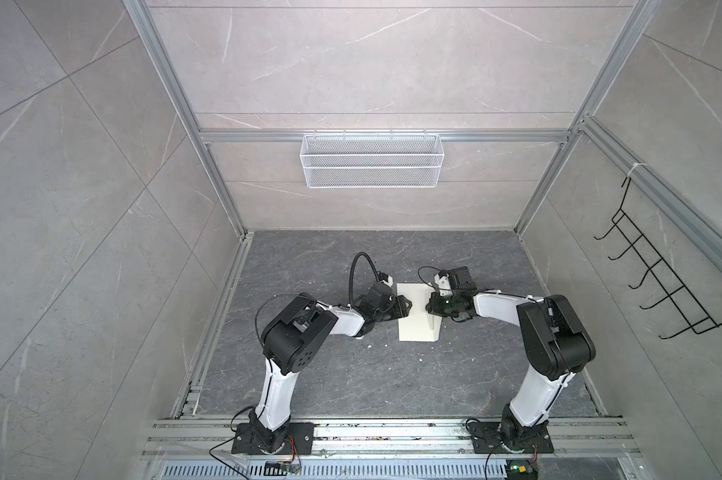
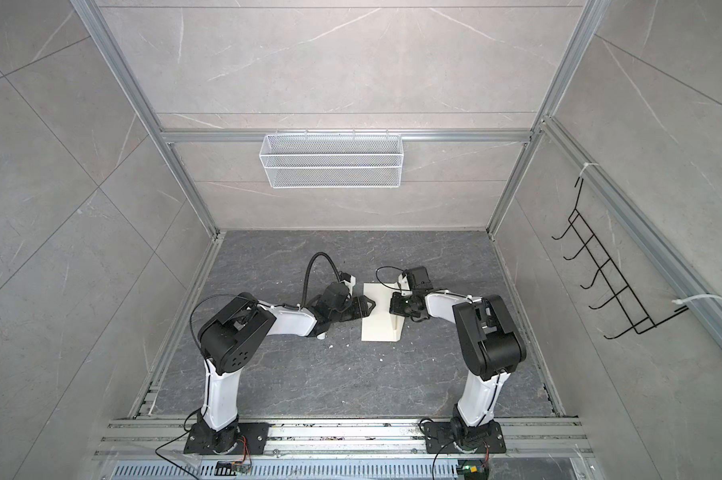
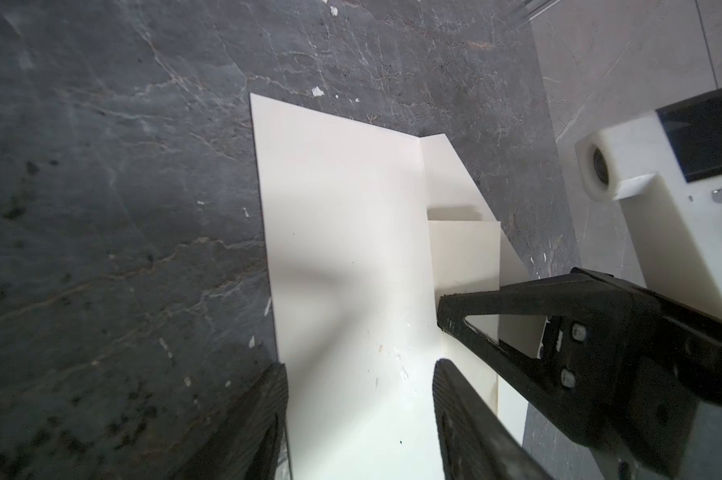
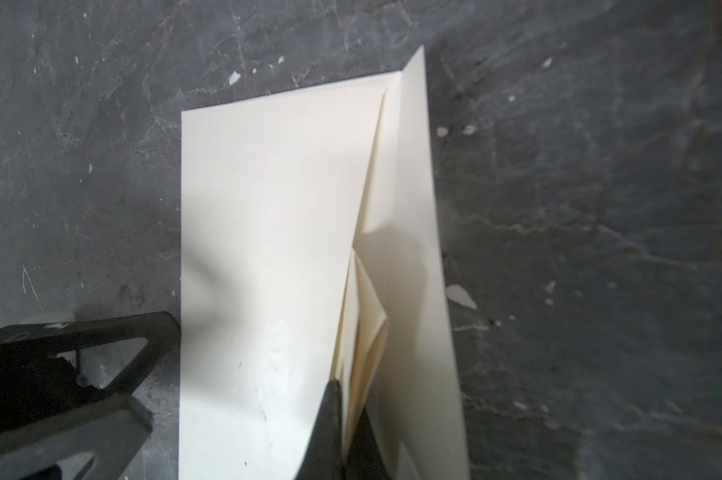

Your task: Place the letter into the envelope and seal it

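Envelope (image 1: 413, 320) lies flat about mid-tabletop (image 1: 351, 374), a little nearer the far edge than the near one, long sides running near to far. Plain cream face up. The flap (image 4: 417, 208) along its right long side stands raised off the body.

Left arm: upright from its base at the near edge, elbow high, forearm angled in toward centre. Left gripper (image 1: 407, 306) is low at the envelope's left long side. In its wrist view the fingers (image 3: 455, 415) are well apart, one over bare stone just off the paper's edge, the other over the envelope; nothing between them.

Right arm: mirror pose, elbow high, forearm reaching in from the right. Right gripper (image 1: 428, 307) sits at the flap fold. Fingers (image 4: 330, 415) are together, pinched on a folded cream sheet.

That sheet is the letter (image 4: 369, 332), pale side out, lodged in the envelope's mouth between body and flap, part of it out over the flap (image 3: 463, 253).
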